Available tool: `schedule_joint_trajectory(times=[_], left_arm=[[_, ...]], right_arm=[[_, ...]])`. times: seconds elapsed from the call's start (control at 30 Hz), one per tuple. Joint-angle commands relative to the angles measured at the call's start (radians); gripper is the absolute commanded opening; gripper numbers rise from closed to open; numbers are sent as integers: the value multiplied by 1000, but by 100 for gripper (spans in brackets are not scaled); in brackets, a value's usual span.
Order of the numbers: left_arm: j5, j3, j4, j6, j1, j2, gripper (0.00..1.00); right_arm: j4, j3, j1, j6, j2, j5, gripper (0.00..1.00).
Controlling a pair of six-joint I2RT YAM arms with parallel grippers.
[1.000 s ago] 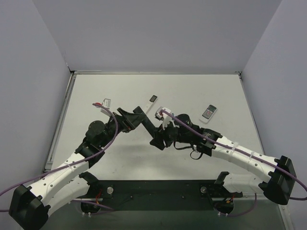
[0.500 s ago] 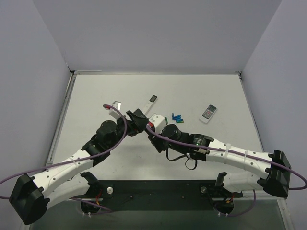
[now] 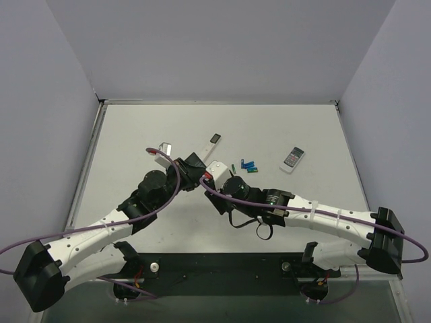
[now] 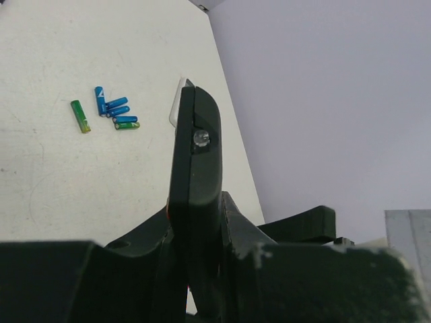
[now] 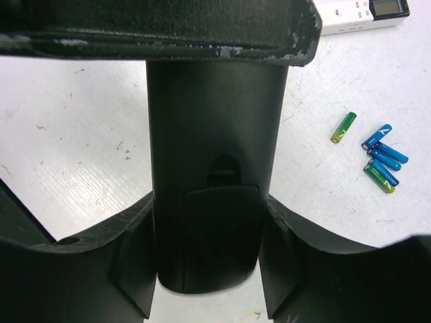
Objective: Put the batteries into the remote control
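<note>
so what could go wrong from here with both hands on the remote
1. The left hand and right hand both clamp the remote; any mismatched move could twist it or make it slip.
2. The battery cover is shut and sits between the right hand's fingers, so that grip may get in the way of opening it.
3. One green battery lies right beside the blue batteries, so a wrong pick is possible.

Over table [image 3: 135, 128] centre: remote control [image 5: 212, 121], gripped in left gripper [image 4: 195, 222] and right gripper [image 5: 209, 269] together. On table just right of it: batteries [image 4: 80, 116], one among other cells [image 4: 111, 106]; short remote [image 3: 293, 159] farther right; stick remote [image 3: 213, 142] behind.
</note>
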Motion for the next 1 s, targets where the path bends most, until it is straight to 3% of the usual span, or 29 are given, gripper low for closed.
schedule_joint_trajectory(times=[0.0, 0.07, 0.2, 0.3, 0.47, 0.63, 0.77, 0.97], left_arm=[[-14, 22, -36, 48, 22, 15, 0], [13, 22, -60, 48, 43, 18, 0], [125, 18, -82, 53, 118, 18, 0], [206, 23, -114, 67, 152, 12, 0], [360, 54, -148, 93, 224, 24, 0], [453, 54, -97, 125, 226, 24, 0], [460, 23, -31, 142, 221, 11, 0], [255, -110, 85, 168, 197, -75, 0]], right_arm=[[26, 35, 0, -11, -67, -32, 54], [26, 27, 0, -27, -112, -66, 65], [46, -11, 0, -70, -218, -121, 76], [116, -86, 2, -210, -308, -196, 82], [130, -175, 2, -425, -388, -282, 87], [127, -163, 2, -465, -387, -322, 87], [124, -84, -4, -303, -294, -218, 82], [6, 81, -15, 140, -134, -54, 82]])
